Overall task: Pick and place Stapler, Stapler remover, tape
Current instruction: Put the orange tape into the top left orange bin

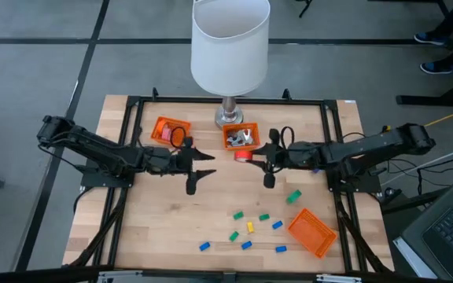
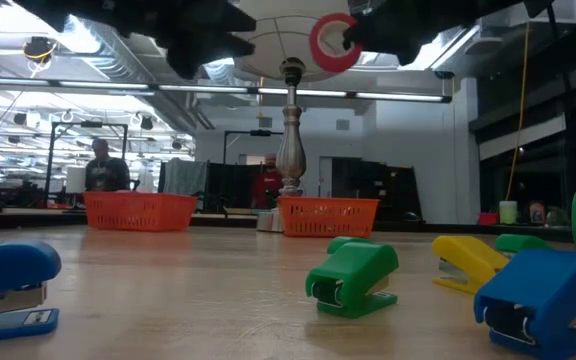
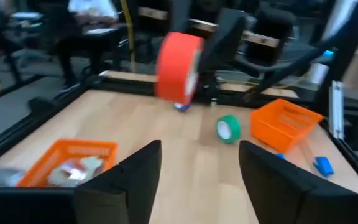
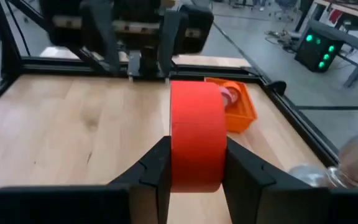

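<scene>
Jaws of right gripper (image 4: 194,168) clamped on red tape roll (image 4: 196,134), left gripper (image 3: 197,165) jaws wide, empty.

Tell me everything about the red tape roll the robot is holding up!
The red tape roll is a smooth, bright red ring with a hole through its middle, and it looks like plastic tape. It stands on edge, lifted clear above the wooden table. The right gripper holds it, one dark finger pressed against each flat side. Nothing else touches it. It hangs near the table's middle, just in front of the orange basket by the lamp, with the open left gripper facing it.
</scene>
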Tool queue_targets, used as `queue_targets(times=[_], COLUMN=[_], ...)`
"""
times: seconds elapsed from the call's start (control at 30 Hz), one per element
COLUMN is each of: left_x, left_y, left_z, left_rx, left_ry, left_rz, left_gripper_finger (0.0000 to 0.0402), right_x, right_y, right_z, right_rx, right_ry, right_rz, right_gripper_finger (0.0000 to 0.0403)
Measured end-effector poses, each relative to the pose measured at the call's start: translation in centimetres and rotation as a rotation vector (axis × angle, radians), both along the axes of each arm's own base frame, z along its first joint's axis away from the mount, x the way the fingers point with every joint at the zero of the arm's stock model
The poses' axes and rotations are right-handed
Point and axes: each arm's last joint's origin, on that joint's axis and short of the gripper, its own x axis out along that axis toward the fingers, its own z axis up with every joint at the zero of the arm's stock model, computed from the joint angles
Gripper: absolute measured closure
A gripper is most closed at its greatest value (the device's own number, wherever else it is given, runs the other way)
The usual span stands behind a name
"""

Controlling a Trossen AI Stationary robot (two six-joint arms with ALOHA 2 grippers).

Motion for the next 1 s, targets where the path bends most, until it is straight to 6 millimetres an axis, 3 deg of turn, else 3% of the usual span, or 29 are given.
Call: queue_targets(times=[0.23,0.67,0.8,1.0], left_x=[2.1,4.9,5.0,5.0], left_y=[-0.3,-0.9,-0.9,-1.0], left_z=[-1.2,-2.5,-2.7,-2.9], left_rx=[0.05,0.07,0.083,0.074], left_ry=[-0.094,-0.123,-0.113,-0.1], left_rz=[0.032,-0.024,-0.028,-0.045], left_gripper_finger=[0.0158,0.016,0.0197,0.0302], right_x=[1.4,2.9,2.9,2.9], right_y=[0.7,1.1,1.1,1.1], right_z=[-0.8,-2.1,-2.2,-2.3], right_rx=[0.024,0.039,0.039,0.043], right_ry=[-0.036,-0.05,-0.044,-0.042], right_rz=[0.136,0.202,0.201,0.197], right_gripper_finger=[0.0296,0.0296,0.0296,0.028])
